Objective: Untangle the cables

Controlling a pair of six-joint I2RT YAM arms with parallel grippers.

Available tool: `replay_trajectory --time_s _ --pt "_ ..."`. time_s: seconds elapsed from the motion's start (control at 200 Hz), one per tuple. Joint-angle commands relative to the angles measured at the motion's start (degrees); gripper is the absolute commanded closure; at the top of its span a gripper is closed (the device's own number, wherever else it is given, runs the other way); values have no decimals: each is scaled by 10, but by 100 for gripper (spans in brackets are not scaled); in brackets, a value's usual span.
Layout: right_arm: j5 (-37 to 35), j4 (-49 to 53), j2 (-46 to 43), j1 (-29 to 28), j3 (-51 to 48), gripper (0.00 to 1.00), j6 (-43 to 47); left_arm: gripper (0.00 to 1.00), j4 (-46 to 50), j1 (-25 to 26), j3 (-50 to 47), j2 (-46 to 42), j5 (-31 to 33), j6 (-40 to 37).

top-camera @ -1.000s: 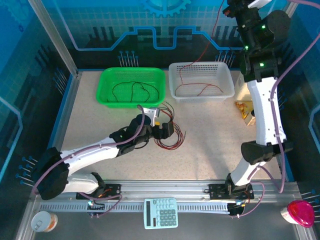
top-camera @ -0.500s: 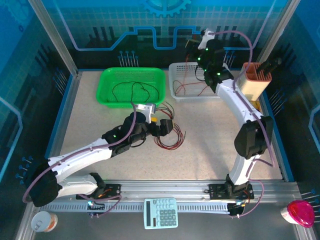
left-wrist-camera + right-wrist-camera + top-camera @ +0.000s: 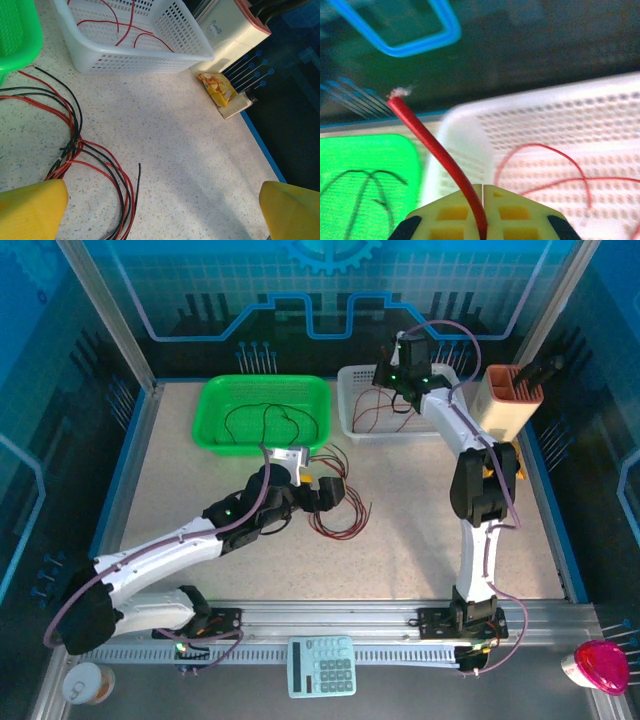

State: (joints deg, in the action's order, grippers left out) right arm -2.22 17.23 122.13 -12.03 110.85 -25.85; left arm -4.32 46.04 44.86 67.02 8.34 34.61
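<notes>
Partly sorted. Already in the green plastic basket (image 3: 212, 405): a few thin black wires (image 3: 270, 420). Already in the white perforated plastic basket (image 3: 400, 432): several thin red wires (image 3: 125, 30).

Left to do: a knot of red and black wires (image 3: 335, 515) on the speckled desk (image 3: 420, 530), just in front of the green basket, strands crossing near the middle. Hovering over that knot: the left claw (image 3: 322, 485), spread wide and empty, yellow fingertips (image 3: 30, 210) at the bottom corners of its wrist view. Over the white basket's far left part: the right claw (image 3: 482, 220), pinched shut on one red wire (image 3: 437, 147), frayed end sticking up. Probably past halfway, judging by the small knot remaining.

Hard to make out:
- which strand lies over which in the knot
- the knot's lower part, cut off in the left wrist view
- the held wire's trailing length, hidden below the claw
- detail in the blurred right wrist view
</notes>
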Motion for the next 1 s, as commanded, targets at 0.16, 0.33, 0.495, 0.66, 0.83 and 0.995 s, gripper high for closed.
replay_trajectory --time_s 0.16,0.33,0.495,0.66,0.83,0.995 --pt "-20 191 103 64 106 94 -32 1 17 1 22 -17 14 5" --pt "0 177 88 75 83 46 -38 1 25 1 29 -15 14 3" --pt "10 151 51 82 60 21 -45 1 28 1 34 -15 14 8" --pt "18 117 -1 86 27 13 -53 1 33 1 37 -16 16 7" --pt "47 64 -81 84 -35 12 -66 1 36 2 42 -12 23 3" --pt "77 10 -185 56 -140 14 -69 1 41 1 42 0 34 -2"
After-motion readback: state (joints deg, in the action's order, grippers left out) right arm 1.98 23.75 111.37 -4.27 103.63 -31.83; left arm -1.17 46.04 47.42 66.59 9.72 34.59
